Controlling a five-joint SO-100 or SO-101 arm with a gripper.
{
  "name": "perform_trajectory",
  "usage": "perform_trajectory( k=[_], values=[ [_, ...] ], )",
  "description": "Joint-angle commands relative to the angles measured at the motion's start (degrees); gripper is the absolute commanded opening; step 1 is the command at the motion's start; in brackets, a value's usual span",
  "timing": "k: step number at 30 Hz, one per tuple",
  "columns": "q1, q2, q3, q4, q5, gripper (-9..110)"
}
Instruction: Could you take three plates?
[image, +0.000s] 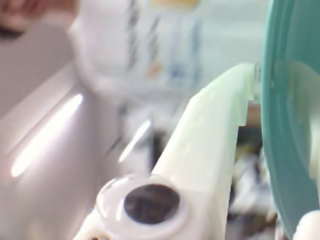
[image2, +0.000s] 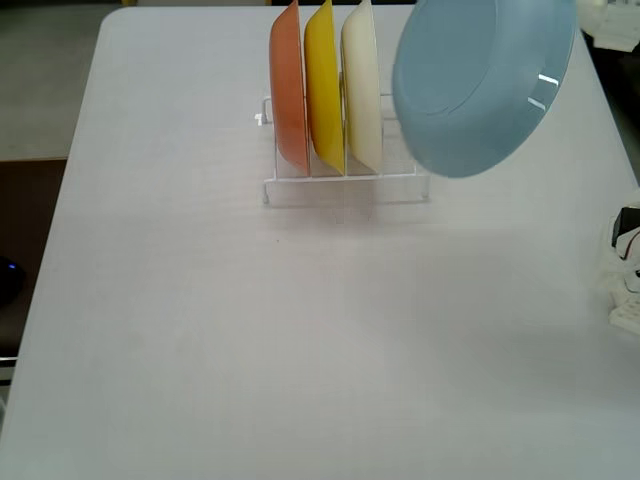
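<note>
The light blue plate (image2: 485, 85) hangs tilted in the air above and to the right of the rack, its underside toward the fixed view. In the wrist view my gripper (image: 266, 87) is shut on the rim of this plate (image: 287, 150); one pale finger (image: 210, 135) lies against its near face, and the other shows dimly through the plastic. The cream-white plate (image2: 362, 90) and the yellow plate (image2: 323, 85) stand on edge in the rack. In the fixed view the gripper is almost wholly beyond the top right corner.
A clear rack (image2: 345, 188) at the table's far middle also holds an orange plate (image2: 288, 90) in its leftmost slot. Part of the arm's base with cables (image2: 628, 270) sits at the right edge. The white table (image2: 300, 350) spreads out in front.
</note>
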Motion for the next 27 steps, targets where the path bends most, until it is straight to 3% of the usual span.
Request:
perform_trajectory(
  k=[1, 10, 27],
  values=[
    [-7.82, 3.6, 9.58, -12.83, 1.76, -1],
    [-19.07, 0.0, 15.64, -29.0, 2.72, -1],
    [-24.08, -8.09, 15.82, -44.3, 0.44, -1]
  ],
)
